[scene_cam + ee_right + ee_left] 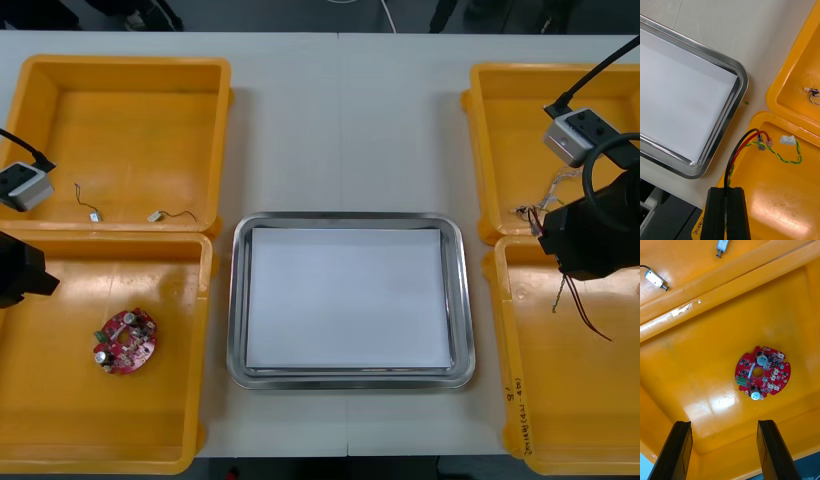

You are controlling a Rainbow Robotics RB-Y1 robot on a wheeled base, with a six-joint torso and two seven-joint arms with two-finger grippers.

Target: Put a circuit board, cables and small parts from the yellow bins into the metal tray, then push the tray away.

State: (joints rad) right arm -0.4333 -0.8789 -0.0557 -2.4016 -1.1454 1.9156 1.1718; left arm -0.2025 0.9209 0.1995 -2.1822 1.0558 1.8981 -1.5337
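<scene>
Right claw (728, 191), clamped on slack cables (760, 142), might snag them on the yellow bin (763, 117) rim; left claw (724, 425) hung apart at the frame's left edge.

Before me lies a pale tabletop (300, 130) with a faint seam (340, 150) down its middle; beyond its far edge, dark floor (280, 12).

Cables (738, 150): held ends vanish between fingers (717, 213) of my right gripper (727, 193); can't see how far they run. Front view: right arm (600, 245) covers pinch point. Right wrist view: tray (717, 144) cropped by edge, rest lost to me. Cable (813, 93) in far right bin (790, 86) cropped, rest off-frame. Small parts (655, 278) in far left bin (688, 255): one cropped, kind too small to tell.
</scene>
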